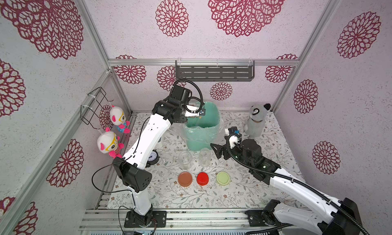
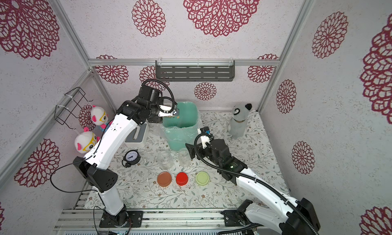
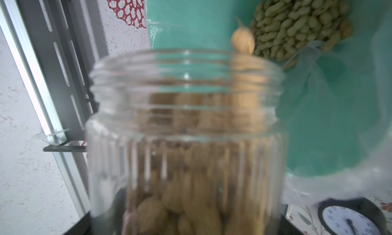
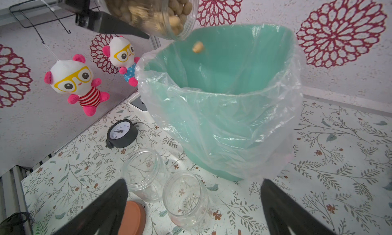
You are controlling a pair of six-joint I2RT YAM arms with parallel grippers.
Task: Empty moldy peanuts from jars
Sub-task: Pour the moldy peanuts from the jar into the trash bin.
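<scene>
Top views, left gripper: the left gripper (image 1: 194, 113) is clamped on the held jar (image 1: 194, 117), which is tipped so its mouth points past the fingertips over the bin (image 1: 212, 117).
Top views, right gripper: the right gripper (image 1: 215, 149) has its jaws spread wide and grips nothing.
Top views, empty jars: two empty jars (image 1: 185, 159) stand upright on the table (image 1: 244, 189), the nearer one just beside the right jaws.
Top views, lids: the brown lid (image 1: 185, 178), red lid (image 1: 202, 178) and green lid (image 1: 223, 178) lie in a row, well apart from the left jaws.
Left wrist, held jar: it fills the space ahead of the jaws, which are themselves out of sight.
Left wrist, peanuts: the peanuts (image 3: 201, 181) lie blurred inside the jar. One peanut (image 3: 242, 39) is just past the mouth. A heap (image 3: 301, 21) lies in the bin beyond that.
Left wrist, clock: a clock (image 3: 350, 219) lies off to one side of the jaws.
Right wrist, fingers: both fingers (image 4: 101, 210) stand far apart. The nearer empty jar shows in the gap between them, untouched.
Right wrist, held jar: it is high and far ahead of the tips. A peanut is in the air under its mouth, above the bin rim.
Right wrist, brown lid: it lies beside one finger.
</scene>
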